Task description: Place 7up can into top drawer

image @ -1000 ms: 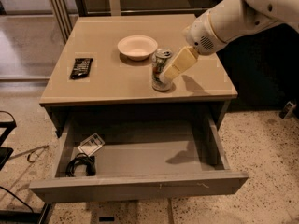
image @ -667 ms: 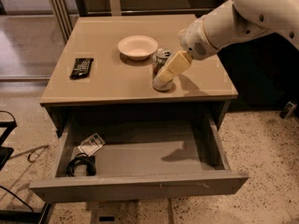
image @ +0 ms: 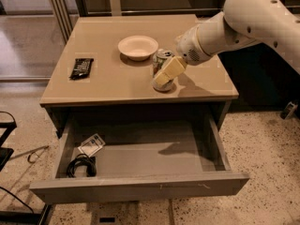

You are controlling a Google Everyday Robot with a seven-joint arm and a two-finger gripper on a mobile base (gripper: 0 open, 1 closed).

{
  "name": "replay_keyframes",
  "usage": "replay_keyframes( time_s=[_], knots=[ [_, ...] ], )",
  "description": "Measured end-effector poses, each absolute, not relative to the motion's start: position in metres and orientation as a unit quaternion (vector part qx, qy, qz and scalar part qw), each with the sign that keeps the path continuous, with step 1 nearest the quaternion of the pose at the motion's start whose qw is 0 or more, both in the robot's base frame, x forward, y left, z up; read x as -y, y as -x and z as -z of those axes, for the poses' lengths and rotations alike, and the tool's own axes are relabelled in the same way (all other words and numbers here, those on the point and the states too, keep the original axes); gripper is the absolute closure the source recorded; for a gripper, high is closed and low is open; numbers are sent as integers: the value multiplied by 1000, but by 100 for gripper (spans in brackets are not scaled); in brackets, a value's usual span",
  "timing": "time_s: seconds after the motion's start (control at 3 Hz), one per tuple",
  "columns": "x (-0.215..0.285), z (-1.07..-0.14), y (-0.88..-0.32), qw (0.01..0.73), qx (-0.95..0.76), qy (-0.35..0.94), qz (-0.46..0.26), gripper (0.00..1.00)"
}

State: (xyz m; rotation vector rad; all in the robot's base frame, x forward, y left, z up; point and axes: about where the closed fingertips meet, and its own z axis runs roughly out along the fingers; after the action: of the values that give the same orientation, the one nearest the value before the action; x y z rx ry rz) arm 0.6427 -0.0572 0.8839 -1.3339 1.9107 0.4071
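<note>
The 7up can (image: 161, 56) stands upright on the tan tabletop (image: 103, 83), right of centre near the front edge, next to the cream bowl. My gripper (image: 165, 75) reaches in from the right on a white arm and sits at the can, covering its front and lower part. The top drawer (image: 140, 186) is pulled out wide open below the tabletop, its grey floor (image: 154, 153) mostly bare. The can is above the drawer's right half.
A cream bowl (image: 138, 46) sits just left of and behind the can. A black flat object (image: 81, 67) lies at the tabletop's left. In the drawer's left end lie a small packet (image: 92, 144) and a black coiled cable (image: 81, 165). A black frame (image: 4, 144) stands on the floor at left.
My gripper has moved left and slightly down, from beside the can's right side to over its front. The can stays in place on the table.
</note>
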Motion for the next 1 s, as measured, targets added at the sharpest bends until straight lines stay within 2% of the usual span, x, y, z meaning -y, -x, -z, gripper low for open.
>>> replay_keyframes(
  time_s=[0.33,0.67,1.0],
  knots=[
    [57,-884,-643,378,-748,522,-159,19],
    [57,-884,-643,378,-748,522,-159,42],
    [57,-884,-643,378,-748,522,-159,73]
  ],
)
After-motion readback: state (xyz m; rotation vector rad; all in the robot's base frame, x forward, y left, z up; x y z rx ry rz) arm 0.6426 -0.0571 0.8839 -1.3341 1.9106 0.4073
